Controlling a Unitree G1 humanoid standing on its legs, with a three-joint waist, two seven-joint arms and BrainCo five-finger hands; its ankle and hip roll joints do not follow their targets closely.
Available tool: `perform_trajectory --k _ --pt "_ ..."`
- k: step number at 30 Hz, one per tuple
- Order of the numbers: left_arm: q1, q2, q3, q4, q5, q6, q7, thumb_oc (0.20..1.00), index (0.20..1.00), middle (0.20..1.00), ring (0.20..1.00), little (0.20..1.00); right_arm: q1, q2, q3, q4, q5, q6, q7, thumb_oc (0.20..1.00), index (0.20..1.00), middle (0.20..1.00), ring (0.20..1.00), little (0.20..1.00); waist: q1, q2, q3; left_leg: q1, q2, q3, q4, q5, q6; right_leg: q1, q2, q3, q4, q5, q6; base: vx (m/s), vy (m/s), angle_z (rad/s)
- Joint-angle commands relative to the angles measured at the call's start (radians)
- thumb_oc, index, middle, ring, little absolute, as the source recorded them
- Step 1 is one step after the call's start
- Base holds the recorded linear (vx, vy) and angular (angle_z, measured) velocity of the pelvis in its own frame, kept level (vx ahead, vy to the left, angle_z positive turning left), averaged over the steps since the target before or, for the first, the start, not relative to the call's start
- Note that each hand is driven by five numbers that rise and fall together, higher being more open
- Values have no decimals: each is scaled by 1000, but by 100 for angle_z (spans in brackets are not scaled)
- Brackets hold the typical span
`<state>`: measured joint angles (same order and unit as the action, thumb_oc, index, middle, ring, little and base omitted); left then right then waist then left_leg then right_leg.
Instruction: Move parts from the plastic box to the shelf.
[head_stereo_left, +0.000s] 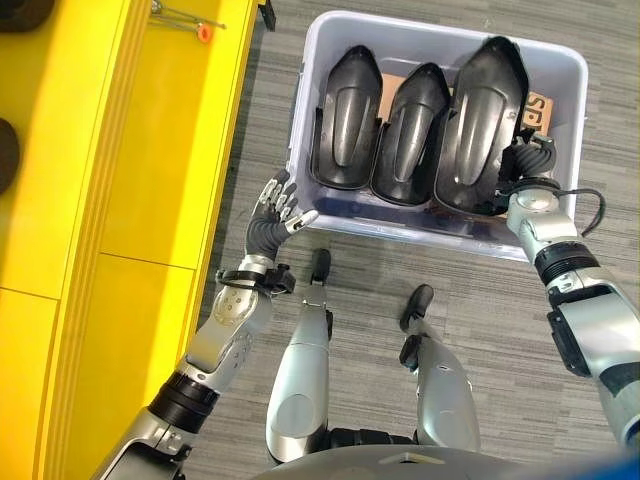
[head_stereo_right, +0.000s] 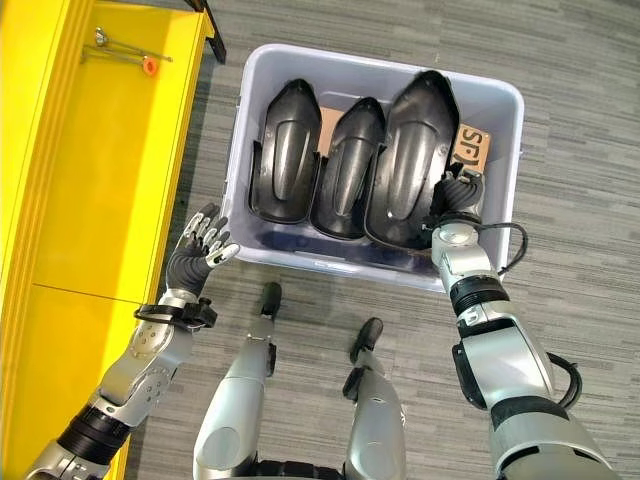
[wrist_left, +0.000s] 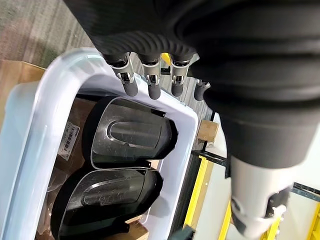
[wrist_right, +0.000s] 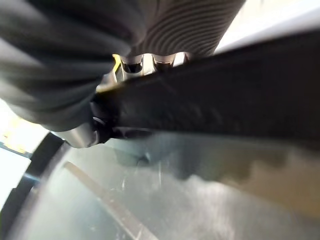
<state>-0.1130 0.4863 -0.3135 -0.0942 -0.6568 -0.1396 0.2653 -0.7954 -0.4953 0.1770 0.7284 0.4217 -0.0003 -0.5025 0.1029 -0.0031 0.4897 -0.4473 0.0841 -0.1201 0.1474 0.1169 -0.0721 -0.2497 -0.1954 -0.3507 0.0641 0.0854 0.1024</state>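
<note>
Nearest to us, our left hand (head_stereo_left: 272, 222) hangs over the grey floor (head_stereo_right: 590, 150) just outside the near left corner of the plastic box (head_stereo_left: 345, 30), fingers loose and spread, holding nothing. Our right hand (head_stereo_right: 457, 196) is down inside the box at its near right corner, pressed up against the rim of the biggest black part (head_stereo_right: 415, 160); in the right wrist view the fingers (wrist_right: 145, 64) disappear behind that dark edge, and they've grabbed it. All three parts sit in the box side by side: the big one on the right, a smaller middle part (head_stereo_left: 408, 130) touching it, and the left part (head_stereo_left: 345, 115) beside that, all lying lengthwise, hollow side up, with some cardboard (head_stereo_right: 470, 148) showing under them toward the far side of the box. The yellow shelf (head_stereo_left: 150, 150) runs along left of the box, and a small orange-tipped tool (head_stereo_left: 203, 31) lies on it near the box's far left corner.
</note>
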Motion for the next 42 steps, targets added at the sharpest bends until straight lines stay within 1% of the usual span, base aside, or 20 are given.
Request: perform_trajectory --k 1,5,12,17,22,23,25,26,28,30,31,32,33,34,35,36,37,39,40,42 --pt "42 26 -8 -33 -9 -14 -37 1000 1000 1000 1000 1000 89 5 -68 -71 53 -124 -23 200 200 200 200 200 -6 -38 -98 35 15 28 -55 -52 11 -11 -76 74 59 -78 62 95 -1 1" --pt "82 25 20 -34 -6 5 -55 1000 1000 1000 1000 1000 254 34 -122 -242 69 -151 5 200 200 200 200 200 -21 -46 -146 96 24 30 -71 -62 10 54 -78 65 34 -84 68 103 -16 5" --pt "166 2 101 -28 25 37 -85 1000 1000 1000 1000 1000 483 75 -201 -464 58 -146 80 200 200 200 200 200 -37 -49 -245 203 34 41 -116 -68 4 165 -69 44 -24 -82 81 92 -14 0" --pt "201 -13 143 -10 45 49 -94 1000 1000 1000 1000 1000 550 81 -225 -515 35 -130 112 200 200 200 200 200 -35 -45 -291 260 44 40 -132 -73 3 211 -63 42 -15 -103 81 52 -17 -2" --pt "226 -38 175 28 65 57 -109 1000 1000 1000 1000 1000 585 91 -215 -504 22 -106 152 200 200 200 200 200 -22 -42 -338 341 67 34 -167 -68 -3 274 -43 39 13 -149 72 57 -55 -1" --pt "245 -42 199 30 72 62 -115 1000 1000 1000 1000 1000 591 89 -212 -509 23 -99 173 200 200 200 200 200 -15 -38 -355 371 84 29 -175 -64 -7 294 -33 39 40 -179 63 53 -78 -2" --pt "255 -48 207 31 74 64 -117 1000 1000 1000 1000 1000 593 85 -212 -514 18 -95 178 200 200 200 200 200 -12 -36 -358 384 91 27 -176 -65 -8 303 -28 42 55 -192 58 19 -120 0" --pt "288 -78 237 44 86 67 -130 1000 1000 1000 1000 1000 602 78 -212 -539 12 -93 204 200 200 200 200 200 2 -31 -358 400 113 8 -171 -52 -17 329 6 57 68 -227 32 -36 -236 8" --pt "312 -96 255 50 89 64 -129 1000 1000 1000 1000 1000 597 68 -206 -541 11 -97 208 200 200 200 200 200 14 -23 -359 401 133 -10 -181 -25 -30 342 35 52 59 -242 13 -84 -254 40" --pt "325 -124 280 58 75 61 -129 1000 1000 1000 1000 1000 571 45 -205 -563 15 -117 202 200 200 200 200 200 53 7 -350 350 165 -65 -230 85 -84 329 91 5 40 -260 -26 -242 -226 82" --pt "307 -139 262 83 72 63 -130 1000 1000 1000 1000 1000 585 31 -226 -572 12 -123 198 200 200 200 200 200 49 20 -337 299 153 -63 -230 123 -90 313 91 -44 36 -251 -35 -300 -65 169" --pt "304 -148 256 97 72 64 -131 1000 1000 1000 1000 1000 598 23 -241 -573 0 -123 197 200 200 200 200 200 43 18 -319 289 150 0 -215 118 -76 309 75 -67 47 -254 -41 -273 0 202" --pt "295 -167 246 121 63 68 -136 1000 1000 1000 1000 1000 612 16 -262 -551 -31 -119 173 200 200 200 200 200 22 8 -308 290 171 119 -168 85 -63 304 49 -103 60 -264 -38 -197 33 132" --pt "290 -176 236 129 53 70 -145 1000 1000 1000 1000 1000 626 22 -274 -536 -45 -112 162 200 200 200 200 200 15 7 -305 294 191 153 -143 73 -64 300 34 -121 68 -260 -34 -114 26 71" --pt "289 -176 235 130 53 70 -145 1000 1000 1000 1000 1000 627 22 -275 -536 -46 -112 161 200 200 200 200 200 16 7 -305 293 191 152 -139 70 -64 301 33 -122 69 -261 -34 -58 105 63" --pt "282 -185 230 128 53 69 -152 1000 1000 1000 1000 1000 663 45 -297 -539 -58 -103 159 200 200 200 200 200 8 11 -307 303 213 164 -107 52 -70 310 7 -149 79 -250 -25 -15 85 94" --pt "283 -184 229 128 53 69 -152 1000 1000 1000 1000 1000 665 46 -298 -541 -59 -102 159 200 200 200 200 200 7 11 -307 302 212 161 -104 50 -69 312 6 -152 79 -251 -24 -4 145 105" --pt "272 -190 224 123 53 72 -149 1000 1000 1000 1000 1000 699 67 -320 -544 -59 -96 161 200 200 200 200 200 -2 16 -313 316 224 168 -90 34 -74 335 -29 -187 100 -245 -15 43 202 96" --pt "271 -193 222 118 58 76 -153 1000 1000 1000 1000 1000 721 85 -338 -539 -52 -92 162 200 200 200 200 200 -7 28 -337 343 214 172 -135 21 -74 360 -45 -215 97 -236 -1 59 210 96" --pt "266 -188 226 112 62 79 -152 1000 1000 1000 1000 1000 736 103 -350 -539 -43 -92 159 200 200 200 200 200 1 28 -356 355 199 166 -172 13 -75 383 -66 -242 84 -219 14 100 215 59"
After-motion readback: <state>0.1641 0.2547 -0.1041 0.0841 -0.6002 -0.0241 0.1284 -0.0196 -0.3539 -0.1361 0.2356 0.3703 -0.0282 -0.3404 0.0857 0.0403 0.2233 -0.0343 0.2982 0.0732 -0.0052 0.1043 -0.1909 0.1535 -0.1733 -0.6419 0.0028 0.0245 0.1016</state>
